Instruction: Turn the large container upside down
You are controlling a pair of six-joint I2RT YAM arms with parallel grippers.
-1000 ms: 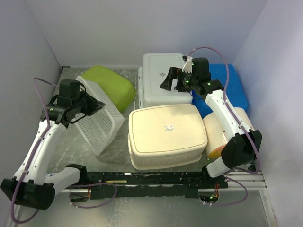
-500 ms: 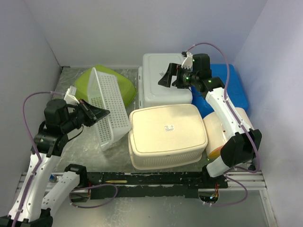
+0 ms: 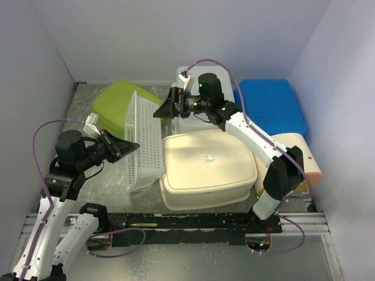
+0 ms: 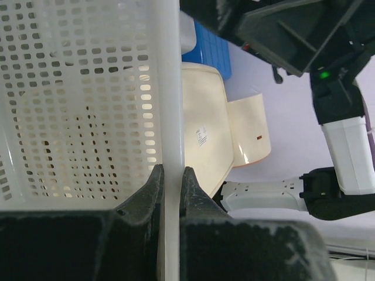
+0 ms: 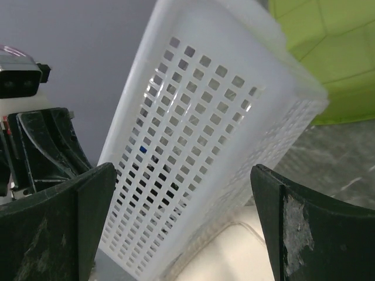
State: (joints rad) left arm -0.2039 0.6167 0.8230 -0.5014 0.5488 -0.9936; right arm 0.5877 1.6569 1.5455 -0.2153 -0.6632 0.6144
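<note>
1. The container (image 3: 208,167) lies base up on the tabletop (image 3: 111,190), in the near middle between the two arms. Its inside is hidden.
2. On its base we see a small white sticker (image 3: 208,158). The print is too small for us to read.
3. The basket (image 3: 143,140) stands on its side, just left of the container.
4. The left tool (image 4: 171,175) is clamped on the basket's rim.
5. The right tool (image 3: 166,109) has its fingers wide apart, near the basket's upper end.
6. Behind them we see a green tub (image 3: 117,108), a white box (image 3: 199,76) and a blue tub (image 3: 272,105).
</note>
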